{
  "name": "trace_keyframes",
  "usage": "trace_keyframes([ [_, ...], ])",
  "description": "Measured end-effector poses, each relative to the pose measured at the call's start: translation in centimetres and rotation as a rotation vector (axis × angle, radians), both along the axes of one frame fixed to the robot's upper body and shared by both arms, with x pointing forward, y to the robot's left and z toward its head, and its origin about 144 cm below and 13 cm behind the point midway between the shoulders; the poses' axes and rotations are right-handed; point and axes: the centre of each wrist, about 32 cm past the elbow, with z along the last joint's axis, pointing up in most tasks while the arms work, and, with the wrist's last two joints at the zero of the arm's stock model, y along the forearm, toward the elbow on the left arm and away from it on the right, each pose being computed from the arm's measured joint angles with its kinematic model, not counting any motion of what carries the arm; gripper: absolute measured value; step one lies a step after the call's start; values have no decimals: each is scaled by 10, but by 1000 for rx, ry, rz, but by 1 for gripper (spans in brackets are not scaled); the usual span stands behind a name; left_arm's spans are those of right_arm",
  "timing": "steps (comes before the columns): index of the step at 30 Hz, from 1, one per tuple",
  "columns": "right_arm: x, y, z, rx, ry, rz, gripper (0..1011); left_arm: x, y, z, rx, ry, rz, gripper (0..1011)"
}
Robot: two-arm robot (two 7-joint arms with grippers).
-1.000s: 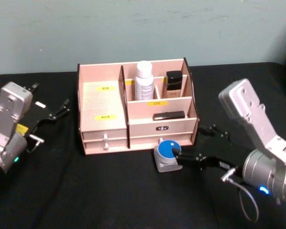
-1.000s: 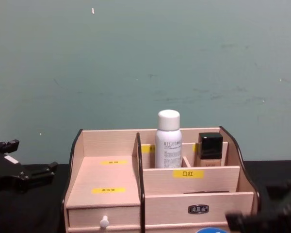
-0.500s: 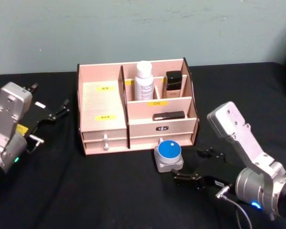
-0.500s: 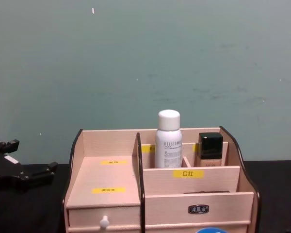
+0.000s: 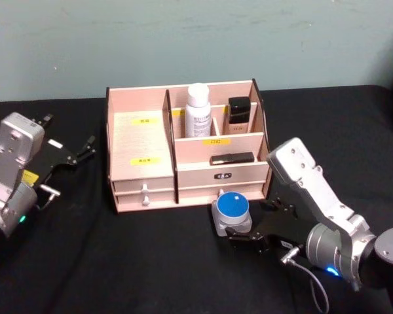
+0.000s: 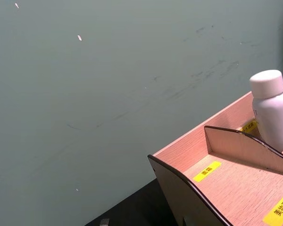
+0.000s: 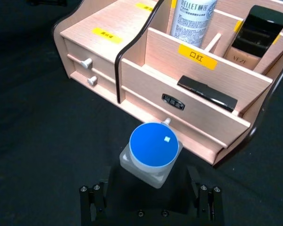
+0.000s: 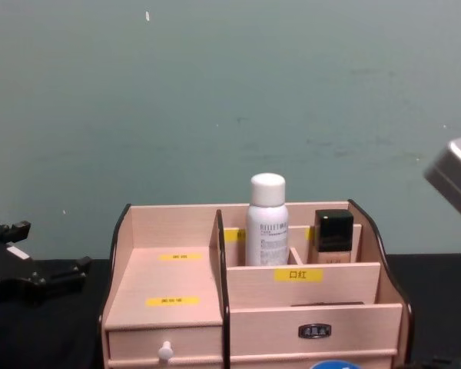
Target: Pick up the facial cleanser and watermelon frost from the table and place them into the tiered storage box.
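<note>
Frosted, squat watermelon frost (image 7: 151,155) with flat round blue lid, on black table (image 5: 150,261) just before light-wood tiered storage box (image 5: 144,140). Nearer than 0.5 s ago: right gripper (image 7: 148,194), gaping wide, empty, just beside it. White cylindrical facial cleanser (image 5: 198,111) upright in rear compartment. Left gripper (image 5: 75,152) parked left.

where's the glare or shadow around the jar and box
Right wrist view: small white glint on the watermelon frost lid; the open right gripper blends into the black cloth. Head view: the tiered storage box evenly lit, left gripper parked beside it.
</note>
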Motion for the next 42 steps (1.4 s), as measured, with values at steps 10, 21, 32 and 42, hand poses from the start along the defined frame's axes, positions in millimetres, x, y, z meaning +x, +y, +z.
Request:
trace_keyframes([
  [10,15,9,-6,1,-18,-2,1002,0,0,0,0,0,0,1010],
  [21,26,18,-12,8,-12,-21,1002,0,0,0,0,0,0,1010],
  [32,29,21,-14,4,-20,-24,1003,0,0,0,0,0,0,1010],
  [42,31,22,-16,8,-23,-15,1003,0,0,0,0,0,0,1009],
])
